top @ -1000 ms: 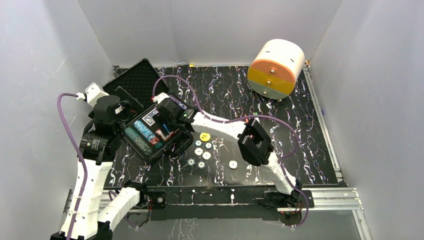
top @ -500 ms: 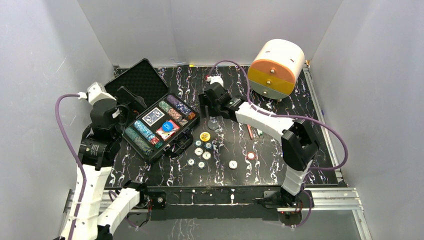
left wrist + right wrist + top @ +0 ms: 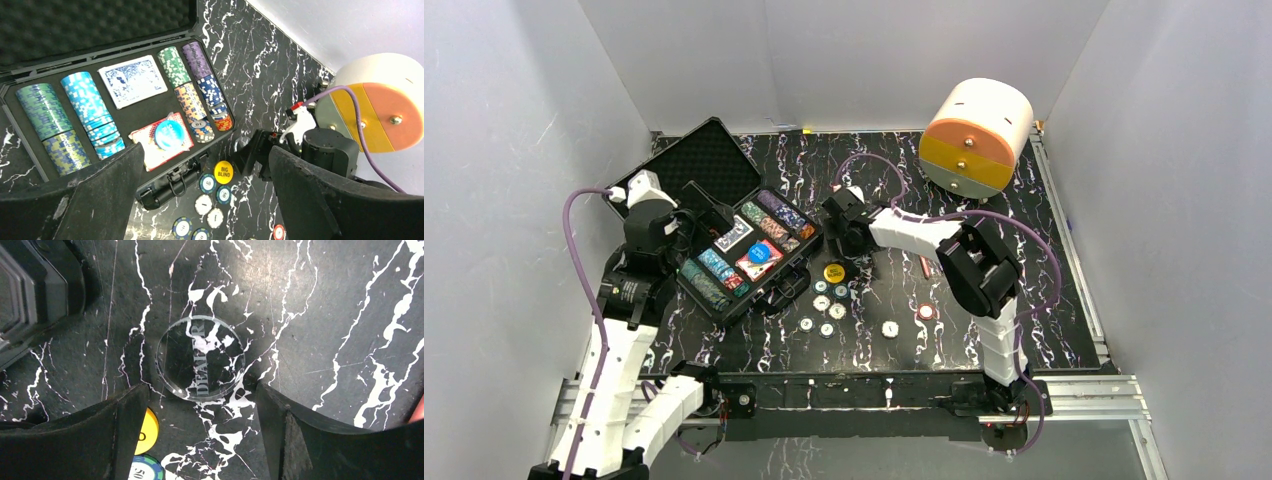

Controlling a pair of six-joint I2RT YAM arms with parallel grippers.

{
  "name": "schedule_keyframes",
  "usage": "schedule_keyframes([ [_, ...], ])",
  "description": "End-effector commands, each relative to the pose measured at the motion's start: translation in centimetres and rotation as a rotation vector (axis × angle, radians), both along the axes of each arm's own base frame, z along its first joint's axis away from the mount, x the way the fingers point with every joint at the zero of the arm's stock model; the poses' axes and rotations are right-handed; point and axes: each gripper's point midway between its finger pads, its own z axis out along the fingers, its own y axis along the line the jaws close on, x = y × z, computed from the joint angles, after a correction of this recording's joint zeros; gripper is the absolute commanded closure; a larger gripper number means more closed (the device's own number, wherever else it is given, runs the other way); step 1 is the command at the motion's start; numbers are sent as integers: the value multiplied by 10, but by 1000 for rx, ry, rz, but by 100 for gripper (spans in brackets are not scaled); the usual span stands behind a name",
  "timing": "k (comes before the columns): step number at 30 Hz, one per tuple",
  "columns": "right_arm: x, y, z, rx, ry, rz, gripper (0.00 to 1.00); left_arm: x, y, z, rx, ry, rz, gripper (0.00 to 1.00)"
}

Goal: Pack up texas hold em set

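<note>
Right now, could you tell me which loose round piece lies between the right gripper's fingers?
The clear DEALER button, see-through, framed by the right gripper; the yellow Big Blind button and striped chips lie outside it.

A clear round disc engraved "DEALER" (image 3: pixel 201 357) lies flat on the black, white-veined tabletop (image 3: pixel 325 315) at the middle of the frame. The right pincer (image 3: pixel 200 390) stands spread wide, its two dark fingers (image 3: pixel 100 435) filling the lower left and lower right corners, with the disc's lower edge between the tips and a narrow gap on each side. A yellow chip (image 3: pixel 148 430) peeks out beside the lower-left finger, with a blue-and-green-rimmed chip (image 3: pixel 145 467) just below it at the bottom edge. A corner of the black case (image 3: pixel 35 290) fills the upper left. A red sliver (image 3: pixel 417 412) shows at the right edge.
</note>
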Motion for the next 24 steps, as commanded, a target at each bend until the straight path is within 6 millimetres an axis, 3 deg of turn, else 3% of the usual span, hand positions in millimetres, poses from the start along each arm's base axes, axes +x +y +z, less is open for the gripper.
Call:
schedule_keyframes([
  [1,19,9,9,19,-42,-11,16,0,-11,0,-55,-8,-39,5],
  [7,26,5,-7,-46,-45,0,23,2,-16,-12,-72,24,-54,5],
  [11,31,4,-5,-67,-64,15,43,1,-21,-19,-82,45,-73,5],
  [13,32,5,4,-52,-84,25,49,0,-25,-24,-98,62,-92,4],
  [18,27,18,64,117,-210,131,51,-4,-48,-43,-184,143,-179,4],
  [24,-3,43,138,394,-349,366,52,-6,-90,-61,-357,250,-341,6],
])
